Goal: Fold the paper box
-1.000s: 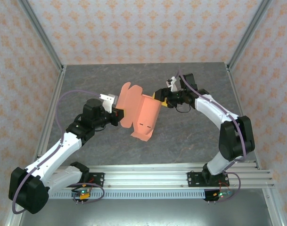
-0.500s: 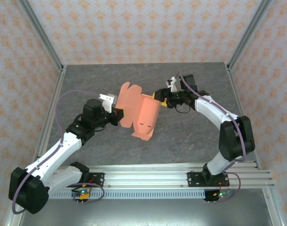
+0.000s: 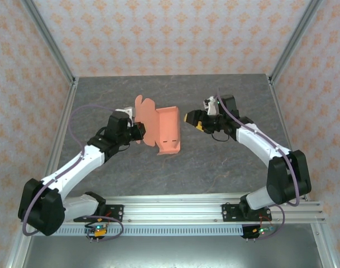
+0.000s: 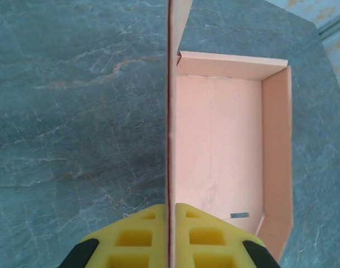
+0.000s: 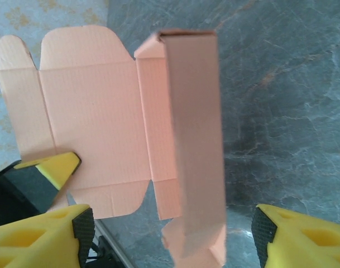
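Top view: the paper box [image 3: 164, 129] is mid-table and looks to be lifted off the table [image 3: 225, 167]. It is part-formed, with a shallow tray part on the right and a flat panel with rounded tabs standing on the left. The left gripper [image 3: 138, 130] pinches that panel's outer edge. The left arm reaches forward and inward, wrist turned toward centre. The right gripper [image 3: 192, 121] sits near the tray's right wall, apart from it, and the right arm arcs in from the right side.

Left wrist view: the left gripper [image 4: 171, 223] has its pads clamped tight on the panel, seen edge-on and upright. The tray part lies to the right with three walls up and a small slot near its base.

Right wrist view: the right gripper [image 5: 170, 237] has its fingers spread wide, gripping nothing. The box is ahead, a folded wall facing the camera, panel and tabs to the left.

Handling, as a judgement: the card is thin and light, probably floppy away from the creases, and dents or mis-creases if squeezed hard. The best hold is a flat pinch on a panel close to a fold line, not on loose tabs. One-sided holding lets it sag or swing.
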Available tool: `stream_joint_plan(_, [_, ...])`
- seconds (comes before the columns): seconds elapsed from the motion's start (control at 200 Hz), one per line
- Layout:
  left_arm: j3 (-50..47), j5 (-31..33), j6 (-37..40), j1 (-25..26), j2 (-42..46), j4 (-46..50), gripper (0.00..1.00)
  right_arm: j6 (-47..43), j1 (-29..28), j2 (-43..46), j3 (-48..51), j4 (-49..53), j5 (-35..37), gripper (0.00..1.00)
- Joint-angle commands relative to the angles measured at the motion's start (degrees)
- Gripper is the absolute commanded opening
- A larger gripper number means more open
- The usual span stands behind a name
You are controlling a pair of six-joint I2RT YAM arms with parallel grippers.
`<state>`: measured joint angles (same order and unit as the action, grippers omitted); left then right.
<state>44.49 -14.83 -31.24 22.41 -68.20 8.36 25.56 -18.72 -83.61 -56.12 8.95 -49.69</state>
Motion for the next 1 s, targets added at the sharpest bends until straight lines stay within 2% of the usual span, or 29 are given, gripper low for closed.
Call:
stream_joint_plan(0.0, [1.11, 0.00, -8.70, 0.11, -2.26, -3.55, 0.00, 0.38, -1.67, -0.76, 2.83, -2.60, 1.84, 0.75])
stream_joint_plan(0.18, [-0.87, -3.75, -14.71, 0.13, -4.97, -9.72, 0.00, -0.46, -2.89, -2.80, 4.15, -4.29, 0.67, 0.78])
stream_joint_plan(0.405, [-2.07, -6.61, -15.29, 0.13, -5.14, -11.98, 0.00, -5.75, -2.63, -9.02, -3.71, 4.33, 2.22, 0.79])
stream_joint_plan(0.541, [-3.08, -8.00, -15.29, 0.14, -4.44, -13.72, 0.00, -6.59, -1.91, -11.51, -6.78, 5.73, 0.69, 0.79])
stream_joint_plan(0.621, [-3.35, -8.29, -14.84, 0.14, -4.41, -13.97, 0.00, -6.61, -1.77, -12.49, -7.87, 5.58, -2.07, 0.74])
stream_joint_plan(0.776, [-4.19, -9.08, -14.19, 0.17, -5.11, -15.74, 0.03, -7.92, -1.85, -13.15, -8.52, 6.25, -3.77, 0.56])
stream_joint_plan(0.911, [-4.67, -9.61, -13.54, 0.18, -6.43, -16.70, 0.09, -10.39, -1.83, -13.46, -9.51, 9.48, -2.33, 0.48])
stream_joint_plan(0.996, [-4.53, -10.36, -13.04, 0.17, -7.53, -16.88, 0.16, -11.54, -1.82, -13.76, -10.19, 11.25, -1.45, 0.45])
